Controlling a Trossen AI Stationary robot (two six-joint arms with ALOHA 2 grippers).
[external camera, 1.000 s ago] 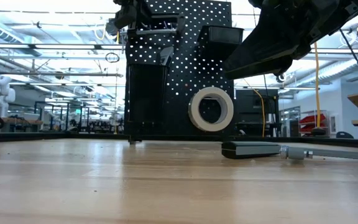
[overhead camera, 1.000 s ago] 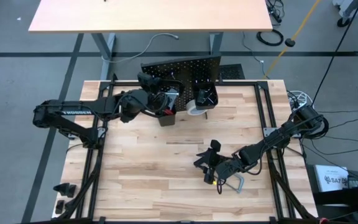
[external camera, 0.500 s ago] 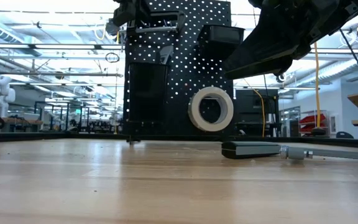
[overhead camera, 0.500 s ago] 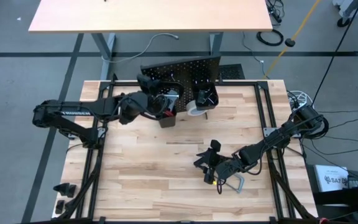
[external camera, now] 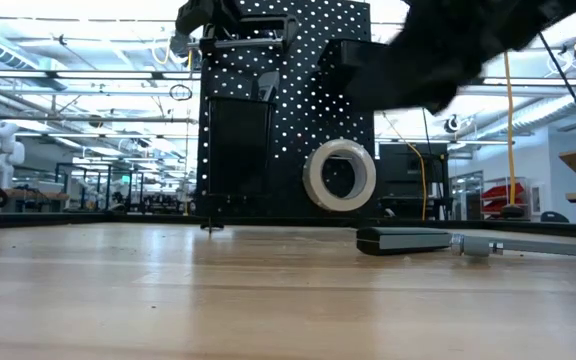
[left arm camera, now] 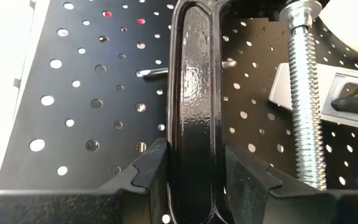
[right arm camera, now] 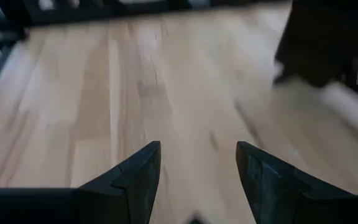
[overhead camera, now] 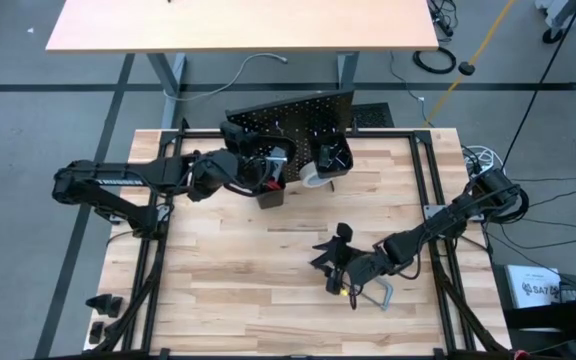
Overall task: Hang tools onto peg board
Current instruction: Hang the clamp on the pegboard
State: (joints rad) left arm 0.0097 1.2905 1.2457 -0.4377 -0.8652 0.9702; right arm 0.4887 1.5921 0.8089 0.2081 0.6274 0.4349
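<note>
L gripper [left arm camera: 191, 180] clenched on C-clamp [left arm camera: 194, 93] at peg board [overhead camera: 293, 115], upper centre of high view. R gripper [right arm camera: 194, 171] released, low over table [overhead camera: 228, 280], lower right.

The peg board [external camera: 288, 110] is black with a dot grid; the tape roll [external camera: 339, 174] white; the C-clamp [left arm camera: 194, 106] glossy black.

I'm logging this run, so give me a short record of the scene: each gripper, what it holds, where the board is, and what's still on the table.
left gripper: shut on black C-clamp, held up against the peg board
right gripper: open, empty, above the tabletop
peg board: upright at the table's far edge
already on board: white tape roll
still on table: grey hacksaw
</note>
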